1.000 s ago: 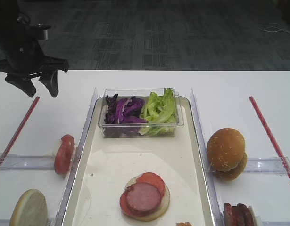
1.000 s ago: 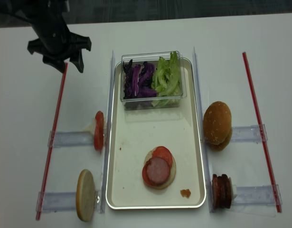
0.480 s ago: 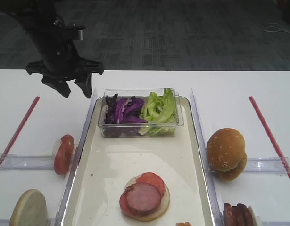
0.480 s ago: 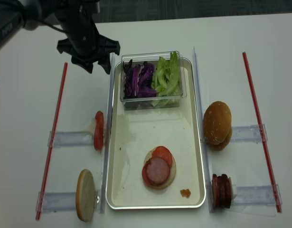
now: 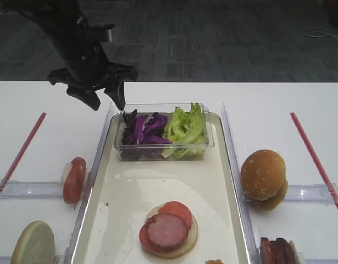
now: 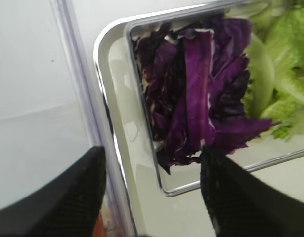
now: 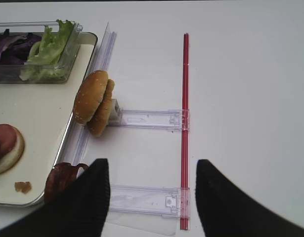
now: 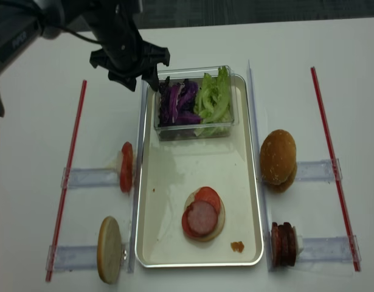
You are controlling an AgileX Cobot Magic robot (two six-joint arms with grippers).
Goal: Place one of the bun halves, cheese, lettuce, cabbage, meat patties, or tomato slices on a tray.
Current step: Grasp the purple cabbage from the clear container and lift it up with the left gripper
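Overhead, the left hand [image 8: 140, 78] hangs with its fingers spread wide and nothing between them, just above the far-left corner of the clear tub [image 8: 164, 129] holding purple cabbage [image 8: 177, 102] and lettuce [image 8: 213, 97] on the tray [image 8: 174, 176]. Apart too, the right hand [image 7: 149, 197] hovers empty over the white surface [image 7: 250, 98] near the bun halves [image 7: 95, 101].

left gripper [image 6: 152, 192]: only the two dark fingers are seen in the wrist view, cut off at the bottom edge, nothing between them
meat patties [image 5: 277, 252]: cropped by the bottom edge in the high view
bun half [image 5: 33, 243]: bottom cut off
lettuce [image 6: 285, 64]: cropped at the right, kinda blurred
orange bit on tray [image 8: 237, 247]: too small to be identified
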